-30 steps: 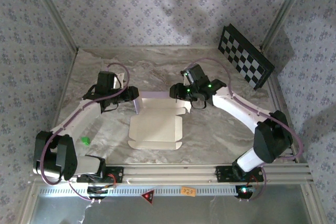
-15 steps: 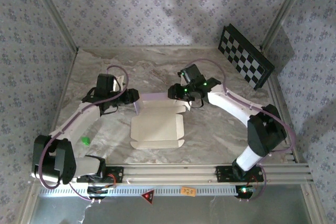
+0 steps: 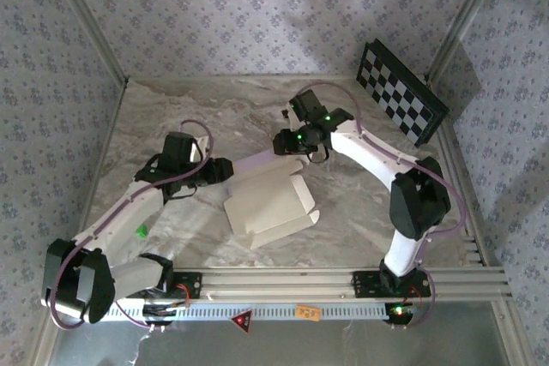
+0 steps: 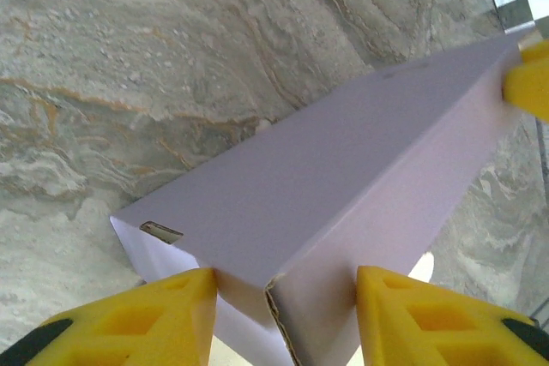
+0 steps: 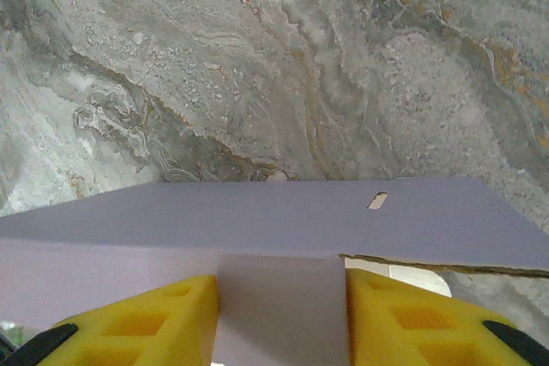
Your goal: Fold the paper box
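From above, the marbled desk (image 3: 171,117) spreads between papered walls. The paper box (image 3: 270,203) sits near its middle, skewed, with its cream inside facing up and a long lilac panel raised along its far side between the two arms. The top view gives that whole outline, with small flaps at the near and right edges, while the wrist cameras give the lilac outside at close range. The checkerboard panel (image 3: 401,92) leans in the far right corner, and a corner of it cuts into the upper right of the left wrist view. The left claw (image 3: 225,171) is clamped on the left end of the raised panel: in its wrist view a folded corner of the box fills the gap between the yellow fingers (image 4: 137,315), card against both pads. The right claw (image 3: 287,145) grips the right end likewise, a lilac flap wedged between its fingers (image 5: 412,315). Each wrist view also picks out a small slot (image 5: 377,201) in the card. A small green thing (image 3: 140,230) lies on the desk beside the left arm, too small to identify. From above, dark wrist housings hide the fingertips, and the cream base is almost wholly cut off in both wrist views.
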